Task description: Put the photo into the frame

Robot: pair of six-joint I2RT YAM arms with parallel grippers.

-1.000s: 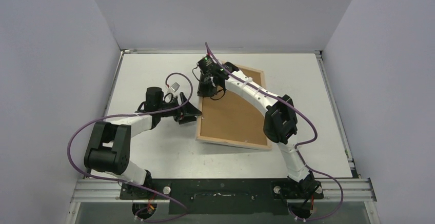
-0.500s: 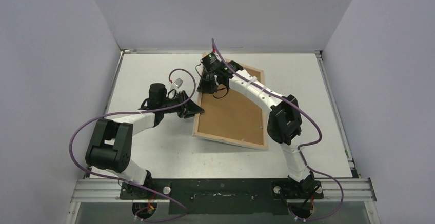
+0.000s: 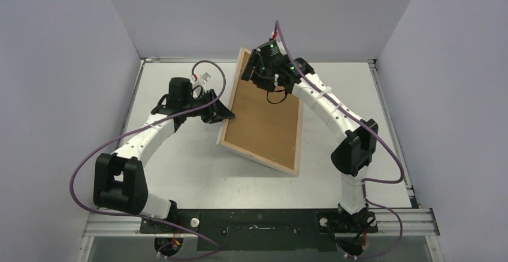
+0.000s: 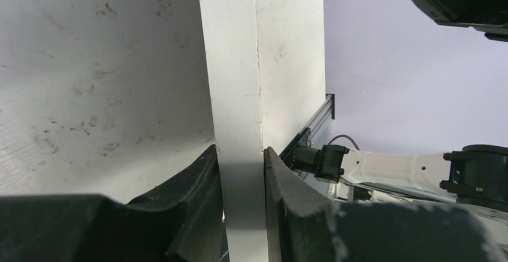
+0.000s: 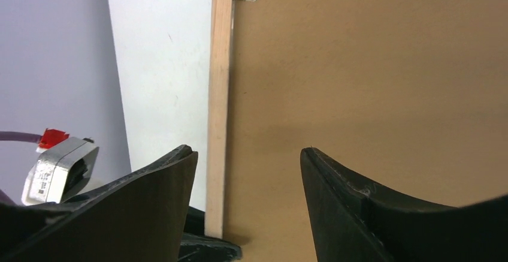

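The frame (image 3: 257, 159) tilted up, back showing
The left gripper (image 3: 224, 117) clamps its left rim over the table's (image 3: 180, 169) middle; the right gripper (image 3: 254, 76) gapes at the far edge. It seems stiff, light, best held by the rim. No photo in sight.

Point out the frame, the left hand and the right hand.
frame (image 5: 218, 94), right wrist view, wood edge strip
left hand (image 4: 239, 151), left wrist view, midway between clamped fingertips
right hand (image 5: 247, 152), right wrist view, midway between open fingertips
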